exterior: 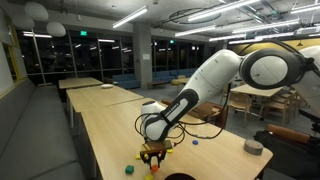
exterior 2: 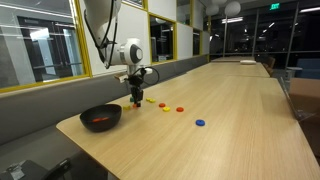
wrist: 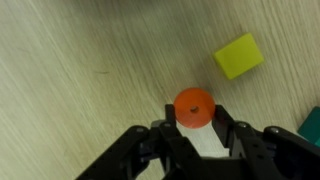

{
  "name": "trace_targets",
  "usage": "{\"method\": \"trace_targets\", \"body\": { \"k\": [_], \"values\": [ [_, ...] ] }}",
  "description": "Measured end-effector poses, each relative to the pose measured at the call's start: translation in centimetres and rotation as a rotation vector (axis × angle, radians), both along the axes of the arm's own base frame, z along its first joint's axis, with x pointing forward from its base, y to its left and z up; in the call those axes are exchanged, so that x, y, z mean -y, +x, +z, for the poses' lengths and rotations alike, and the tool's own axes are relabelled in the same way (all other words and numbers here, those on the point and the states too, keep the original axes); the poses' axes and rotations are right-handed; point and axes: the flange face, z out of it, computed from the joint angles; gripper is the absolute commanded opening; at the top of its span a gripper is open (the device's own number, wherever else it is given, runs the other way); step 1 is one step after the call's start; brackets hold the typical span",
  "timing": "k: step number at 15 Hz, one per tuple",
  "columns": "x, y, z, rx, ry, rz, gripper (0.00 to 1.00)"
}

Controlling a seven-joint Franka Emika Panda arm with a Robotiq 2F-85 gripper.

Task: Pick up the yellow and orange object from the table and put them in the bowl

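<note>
In the wrist view a small round orange piece (wrist: pixel 194 106) with a centre hole sits between the fingertips of my gripper (wrist: pixel 195 120), which touch it on both sides. A flat yellow piece (wrist: pixel 238 55) lies on the wooden table just beyond, apart from the fingers. In both exterior views the gripper (exterior 2: pixel 137 97) (exterior: pixel 152 156) points straight down, low over the table. The yellow piece (exterior 2: pixel 151 101) lies next to it. The dark bowl (exterior 2: pixel 100 117) stands near the table's corner, a short way from the gripper.
More small pieces lie in a row past the gripper: an orange-red one (exterior 2: pixel 163 105), a red one (exterior 2: pixel 180 109) and a blue one (exterior 2: pixel 200 123). A green cube (exterior: pixel 128 170) sits close by. The long wooden table (exterior 2: pixel 240 110) stretches away.
</note>
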Motion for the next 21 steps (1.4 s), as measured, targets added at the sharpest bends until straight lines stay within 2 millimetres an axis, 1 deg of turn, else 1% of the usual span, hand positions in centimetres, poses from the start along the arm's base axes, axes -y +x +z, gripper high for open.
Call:
{"method": "trace_targets", "body": {
  "k": [3, 5, 7, 11, 14, 17, 19, 21],
  "values": [
    [0.7, -0.2, 2.8, 0.017, -0.003, -0.008, 0.23],
    [0.9, -1.1, 4.8, 0.010, -0.004, -0.009, 0.23],
    [0.8, -2.7, 6.3, -0.025, 0.001, -0.007, 0.24],
    [0.4, -7.3, 8.4, -0.127, 0.040, 0.012, 0.24],
    [0.0, -10.6, 9.5, -0.186, 0.090, 0.021, 0.24],
    [-0.5, -13.4, 10.0, -0.223, 0.171, 0.016, 0.25],
    [-0.7, -14.9, 9.7, -0.248, 0.220, 0.003, 0.25],
    [-0.7, -15.8, 9.1, -0.266, 0.258, -0.026, 0.25]
  ]
}}
